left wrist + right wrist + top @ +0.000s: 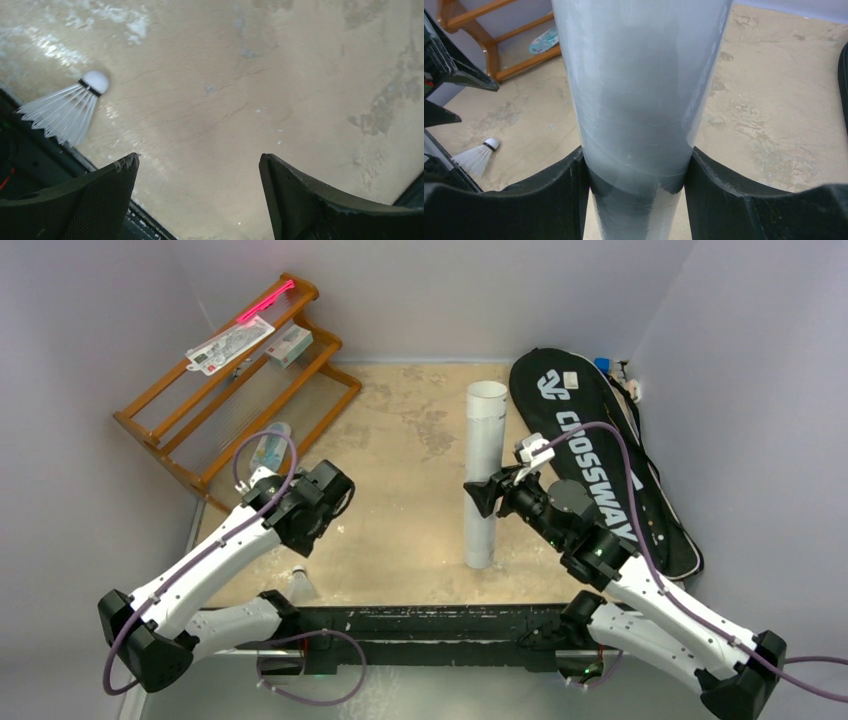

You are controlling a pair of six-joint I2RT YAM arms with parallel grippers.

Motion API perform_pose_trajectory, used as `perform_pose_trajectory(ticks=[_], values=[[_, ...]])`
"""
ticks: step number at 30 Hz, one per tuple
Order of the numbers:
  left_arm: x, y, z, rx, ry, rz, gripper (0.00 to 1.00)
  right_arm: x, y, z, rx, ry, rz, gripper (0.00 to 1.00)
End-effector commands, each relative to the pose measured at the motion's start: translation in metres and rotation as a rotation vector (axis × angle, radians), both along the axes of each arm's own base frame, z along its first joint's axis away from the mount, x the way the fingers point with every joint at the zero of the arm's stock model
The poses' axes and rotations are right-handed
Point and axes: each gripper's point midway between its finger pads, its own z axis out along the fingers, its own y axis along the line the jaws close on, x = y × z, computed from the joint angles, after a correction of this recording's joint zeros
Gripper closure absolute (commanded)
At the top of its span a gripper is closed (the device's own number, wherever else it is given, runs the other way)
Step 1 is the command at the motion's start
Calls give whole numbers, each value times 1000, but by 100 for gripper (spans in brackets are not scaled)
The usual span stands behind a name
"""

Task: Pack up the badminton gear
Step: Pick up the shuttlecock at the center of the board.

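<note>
Our right claw (636, 170) clamps the tube (639, 75); our left claw (197, 167) gapes empty over the tabletop (260, 75) (shuttlecock (65, 112) by its near edge).

Left pincer (198, 159) spread wide and empty, right pincer (635, 152) gripping

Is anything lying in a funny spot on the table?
Yes. One shuttlecock lies on its side at the table's near edge, by the black rail, apart from the tube in the right gripper.
</note>
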Motion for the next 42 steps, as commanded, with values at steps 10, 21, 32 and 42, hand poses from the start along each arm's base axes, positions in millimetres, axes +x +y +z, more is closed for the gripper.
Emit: perform_pose_trajectory(ticks=[10, 21, 32, 42], values=[[-44, 31, -37, 35, 163, 79, 10, -18, -3, 33, 152, -60, 39, 58], [-26, 10, -100, 207, 532, -393, 14, -29, -13, 47, 204, -96, 39, 57], [-32, 35, -119, 195, 598, -311, 19, -36, -17, 51, 223, -112, 49, 57], [-29, 58, -122, 103, 549, -150, 18, -37, -17, 53, 228, -116, 53, 56]])
